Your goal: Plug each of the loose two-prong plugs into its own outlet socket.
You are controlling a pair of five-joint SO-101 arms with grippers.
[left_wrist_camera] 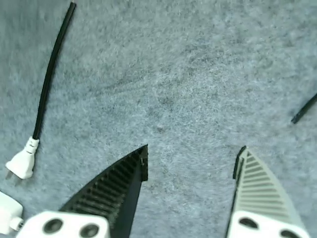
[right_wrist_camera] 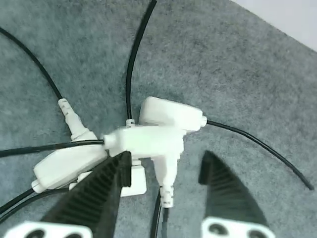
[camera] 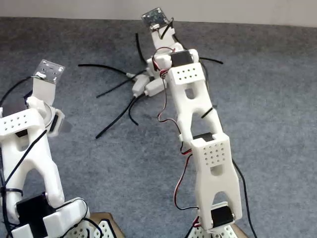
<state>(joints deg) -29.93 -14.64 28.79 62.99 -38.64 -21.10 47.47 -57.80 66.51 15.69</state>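
Note:
A cluster of white outlet sockets and plugs (camera: 143, 85) with black cords lies on the grey carpet under the far end of the right arm. My right gripper (right_wrist_camera: 166, 157) hangs open just above it. A short white plug piece (right_wrist_camera: 166, 173) lies between its fingers, joined to a long white body (right_wrist_camera: 143, 140). Another white socket (right_wrist_camera: 171, 114) lies beyond, and a third (right_wrist_camera: 67, 164) to one side. My left gripper (left_wrist_camera: 192, 153) is open over bare carpet. A loose two-prong plug (left_wrist_camera: 21, 162) on a black cord (left_wrist_camera: 49, 74) lies off to its side.
Black cords (camera: 101, 67) fan out from the cluster across the carpet. Another white piece (left_wrist_camera: 7, 214) sits by the loose plug, and a cord end (left_wrist_camera: 304, 109) lies on the other side. The arm bases (camera: 106, 220) stand at the near edge.

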